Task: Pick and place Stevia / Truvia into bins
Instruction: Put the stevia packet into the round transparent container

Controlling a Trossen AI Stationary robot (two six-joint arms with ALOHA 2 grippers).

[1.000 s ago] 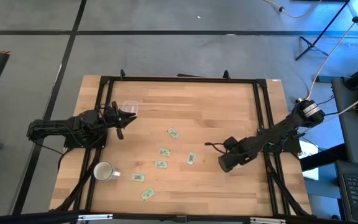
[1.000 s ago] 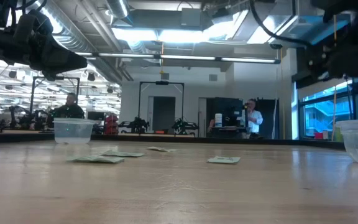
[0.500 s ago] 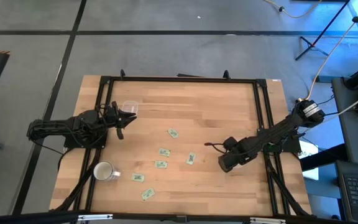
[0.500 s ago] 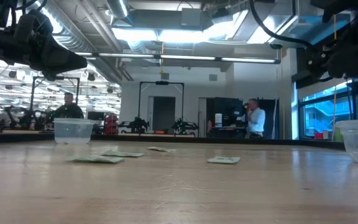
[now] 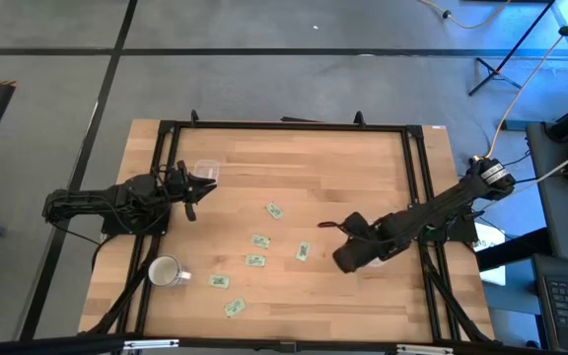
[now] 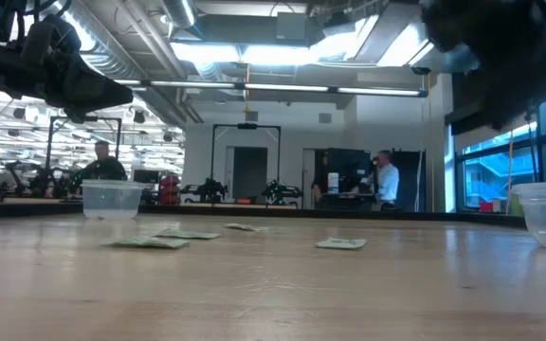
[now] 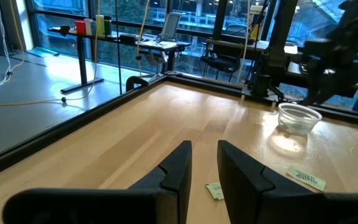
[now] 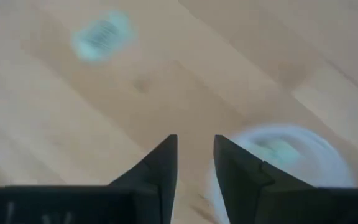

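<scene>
Right wrist view shows the right hand slightly spread and empty above a clear cup holding a green sachet. Drop seems done; next, reach for a sachet on the surface. Left hand waits, slightly spread.

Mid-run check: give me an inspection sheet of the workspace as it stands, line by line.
Surface: wooden table inside a black frame.
Job's things: six sachets lying loose mid-table; clear bin beside the left hand; second clear bin by the right arm, with what looks like a sachet inside (blurred).
Clutter: white mug on the left arm's side, near the table edge.
Hands: left hand open and empty; right hand open and empty, above the table next to the second clear bin.
Cables: yellow cable off the table, beyond the right arm.
Surroundings: a person and another far back in the room.
</scene>
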